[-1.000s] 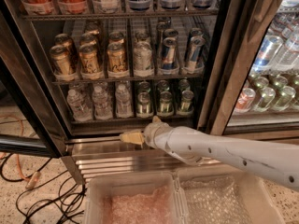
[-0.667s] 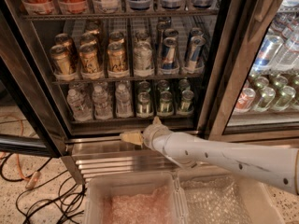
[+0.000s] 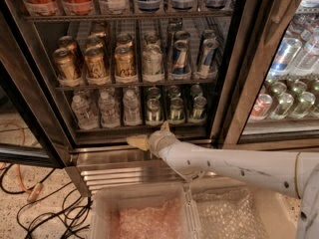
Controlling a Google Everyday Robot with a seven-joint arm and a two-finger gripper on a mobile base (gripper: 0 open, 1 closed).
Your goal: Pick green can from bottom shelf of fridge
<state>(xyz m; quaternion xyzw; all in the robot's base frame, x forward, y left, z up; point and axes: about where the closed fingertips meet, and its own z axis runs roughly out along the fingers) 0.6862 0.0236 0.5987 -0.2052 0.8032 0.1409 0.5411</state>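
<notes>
The fridge [image 3: 42, 91] stands open in front of me. On its bottom shelf [image 3: 144, 130] several short green cans stand in rows at centre right; the front ones are at left [image 3: 153, 111], middle [image 3: 176, 109] and right [image 3: 198, 107]. My gripper [image 3: 150, 134] is on a white arm that reaches in from the lower right. It hovers just in front of the shelf's front edge, below the front left green can. Its beige fingers [image 3: 137, 142] are spread open and hold nothing.
Small water bottles [image 3: 104, 109] fill the shelf's left half. Gold-brown cans [image 3: 94, 61] and tall blue-silver cans [image 3: 180, 58] stand on the rack above. A ribbed steel grille [image 3: 119, 176] lies below, clear bins [image 3: 144, 215] in front, cables [image 3: 30, 203] on the floor at left. A second glass door [image 3: 284, 98] is at right.
The gripper has stayed at about the same height near the bottom shelf's front edge and the arm has shifted a little left. The cans have not moved.
</notes>
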